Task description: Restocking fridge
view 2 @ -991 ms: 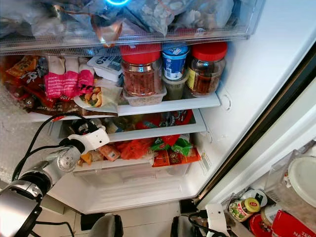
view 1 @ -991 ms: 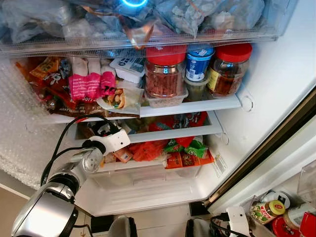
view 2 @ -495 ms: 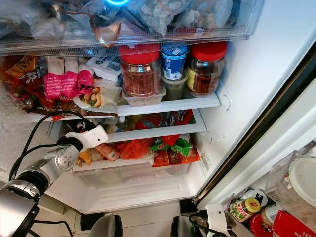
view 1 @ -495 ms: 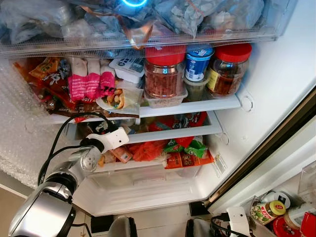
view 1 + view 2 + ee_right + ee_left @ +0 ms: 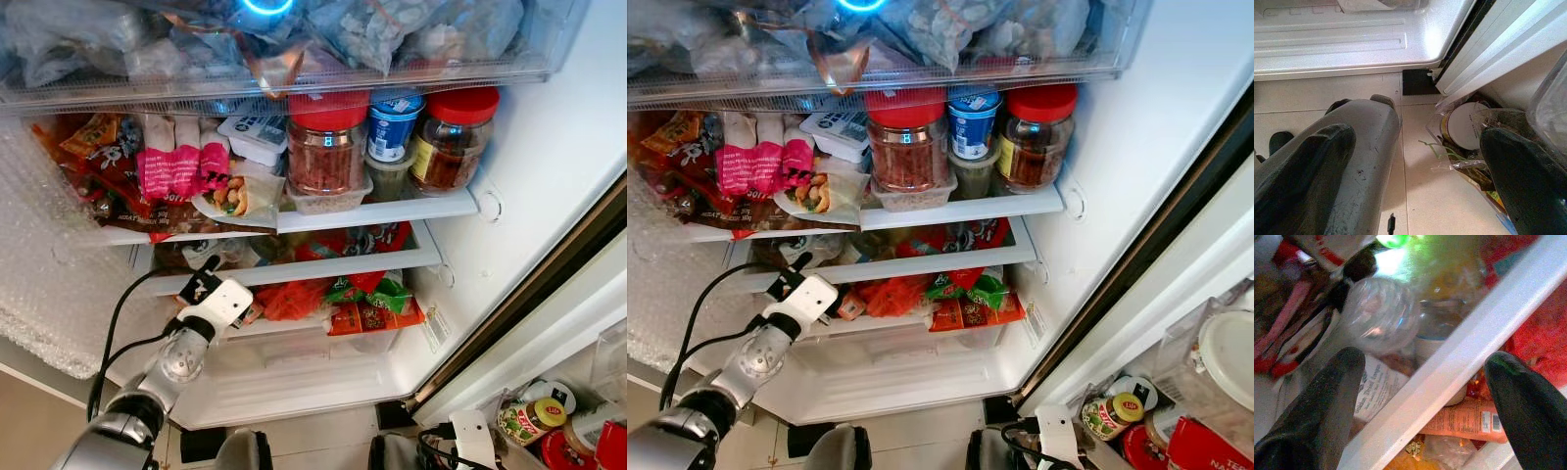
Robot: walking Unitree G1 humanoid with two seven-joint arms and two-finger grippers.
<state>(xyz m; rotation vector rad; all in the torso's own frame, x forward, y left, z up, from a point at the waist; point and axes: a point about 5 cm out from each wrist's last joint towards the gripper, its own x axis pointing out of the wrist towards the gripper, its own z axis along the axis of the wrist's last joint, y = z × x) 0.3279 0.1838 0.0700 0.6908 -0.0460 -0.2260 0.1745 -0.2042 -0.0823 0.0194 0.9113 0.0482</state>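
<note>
Left end effector [image 5: 201,286] fingers spread wide, holding nothing; it has dropped and pulled back from a second ago, when the wrist sat up inside the second shelf gap, and now hangs at the white front rail [image 5: 1464,367] of that shelf. Left wrist view looks past the rail at a clear plastic bottle [image 5: 1382,313] lying among packets on the shelf, orange snack packet [image 5: 1469,418] below the rail. Reads as a placement just finished and the arm retreating, though I can't confirm which item it left there. Right end effector [image 5: 1415,161] hangs low and idle over the tile floor near the fridge's bottom edge, fingers apart, empty. Upper shelf [image 5: 392,211]: red-lid jars [image 5: 326,142], blue-lid tub [image 5: 395,125], pink packets [image 5: 171,166] to the left. More stock sits in the open fridge door's shelves at near right: small yellow-lid jar [image 5: 529,419] beside other containers. Next likely the left arm moving lower
</note>
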